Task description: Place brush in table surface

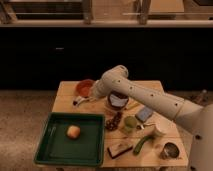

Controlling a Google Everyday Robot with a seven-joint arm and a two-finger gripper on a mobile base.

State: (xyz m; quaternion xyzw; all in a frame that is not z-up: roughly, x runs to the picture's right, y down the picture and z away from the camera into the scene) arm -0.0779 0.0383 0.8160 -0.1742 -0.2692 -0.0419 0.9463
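Note:
My gripper (92, 94) is at the end of the white arm that reaches in from the right, over the far left part of the wooden table (64, 103), right beside an orange bowl (83, 87). The gripper is pale with a dark end and slants down and to the left, well above the table surface. I cannot tell whether the gripper is touching the brush.
A green tray (55, 150) holding a yellowish round fruit (73, 131) fills the front left. A dark bowl (118, 100), dark grapes (115, 121), a green cup (130, 123), a blue-grey packet (145, 113), a green vegetable (142, 144), a metal can (170, 150) and a dark-and-white block (120, 149) crowd the right half.

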